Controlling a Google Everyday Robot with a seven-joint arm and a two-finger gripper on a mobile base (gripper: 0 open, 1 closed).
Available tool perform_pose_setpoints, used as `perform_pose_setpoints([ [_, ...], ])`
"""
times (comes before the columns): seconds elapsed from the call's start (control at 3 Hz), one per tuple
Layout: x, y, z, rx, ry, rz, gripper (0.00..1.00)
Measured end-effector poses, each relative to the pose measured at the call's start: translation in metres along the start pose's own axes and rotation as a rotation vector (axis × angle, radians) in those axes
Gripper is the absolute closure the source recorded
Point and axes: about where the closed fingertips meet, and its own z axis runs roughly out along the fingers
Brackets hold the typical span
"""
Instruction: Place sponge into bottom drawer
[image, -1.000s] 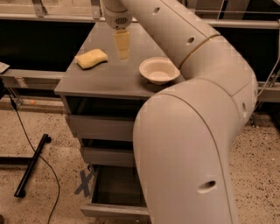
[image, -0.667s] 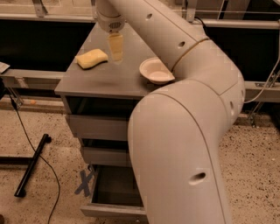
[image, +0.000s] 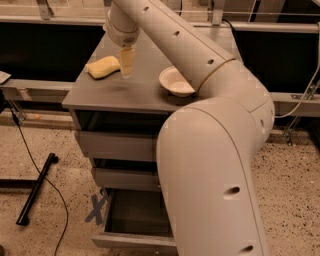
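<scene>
Far left on my feed, a black bar (image: 35, 190) lies on the speckled floor, well apart from the cabinet (image: 125, 97). Nearer in, a blue X of tape (image: 96, 209) is stuck to the floor just beside the bottom drawer's left corner. The bottom drawer (image: 130, 241) is pulled out towards me. The part of its inside I can see is a bare dark floor, and the arm hides its right side. Above it the two upper drawers show their grey fronts, with dark gaps over each. On the cabinet top, the sponge (image: 103, 67) lies flat near the back left, a pale-yellow block with its long side running left to right. Just right of it my gripper (image: 126, 70) points down at a slant over the top, throwing a faint shadow on the grey surface below. Its left edge meets the sponge's right end in this view, and I cannot tell whether they touch. I also cannot tell whether the claw is open or closed. Further right, a white bowl (image: 172, 85) sits on the top, apart from the gripper. I see its white inside and the outside of its front wall, and its right rim is hidden by the arm (image: 215, 150). That arm fills the right half of my view, running down from the gripper to the bottom edge.
</scene>
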Motion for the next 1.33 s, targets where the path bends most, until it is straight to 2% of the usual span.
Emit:
perform_pose_setpoints([
  [0.33,-0.003,-0.004,0.008,0.022,-0.027,-0.015,0.0],
  [0.67,-0.006,-0.008,0.022,0.016,-0.008,-0.036,0.25],
  [1.0,-0.007,-0.009,0.03,0.012,0.003,-0.045,0.39],
  [1.33,-0.008,-0.009,0.035,0.005,0.01,-0.05,0.38],
])
